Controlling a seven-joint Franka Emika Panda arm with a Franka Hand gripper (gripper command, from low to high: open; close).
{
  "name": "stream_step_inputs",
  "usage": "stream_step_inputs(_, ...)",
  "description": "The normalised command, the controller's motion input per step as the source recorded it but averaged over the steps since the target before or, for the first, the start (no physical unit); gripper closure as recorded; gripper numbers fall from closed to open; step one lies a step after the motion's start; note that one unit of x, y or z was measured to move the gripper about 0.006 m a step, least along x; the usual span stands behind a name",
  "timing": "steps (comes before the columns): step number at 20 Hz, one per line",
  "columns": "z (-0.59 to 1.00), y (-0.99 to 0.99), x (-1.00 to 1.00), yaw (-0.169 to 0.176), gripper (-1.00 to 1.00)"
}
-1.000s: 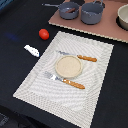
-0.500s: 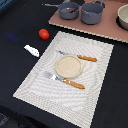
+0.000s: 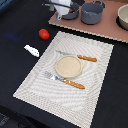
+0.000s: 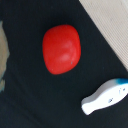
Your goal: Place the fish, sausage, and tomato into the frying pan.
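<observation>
Two task items lie loose on the black tabletop (image 3: 20,60), and I take the striped placemat (image 3: 100,85) as my landmark. I see the tomato (image 3: 44,34) just off the placemat's far corner on the exterior view's left. The fish (image 3: 31,50) lies beside the placemat's edge on that same side, slightly nearer the camera than the tomato and apart from it. My wrist view confirms both: the tomato (image 4: 61,49) and the fish (image 4: 104,97) rest on black cloth, not touching. Beyond the placemat's far edge stands the frying pan (image 3: 71,12) on a brown board (image 3: 107,31), with the grey pot (image 3: 92,12) next to it. On the placemat I see a tan plate (image 3: 67,66) between two orange-handled utensils. The sausage lies in the frying pan. The claw stands open.
</observation>
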Motion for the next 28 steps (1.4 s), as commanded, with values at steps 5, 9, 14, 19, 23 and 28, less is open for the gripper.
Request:
stream_step_inputs(5,-0.11,-0.45,-0.45,-0.154,-1.00)
stream_step_inputs(9,-0.16,-0.70,-0.32,-0.094,-1.00)
stream_step_inputs(14,-0.16,-0.71,-0.27,-0.083,-1.00)
stream_step_inputs(19,-0.32,-0.35,-0.11,-0.173,-1.00)
stream_step_inputs(23,-0.43,-0.36,-0.24,-0.136,-1.00)
stream_step_inputs(28,-0.49,-0.33,-0.54,-0.058,-1.00)
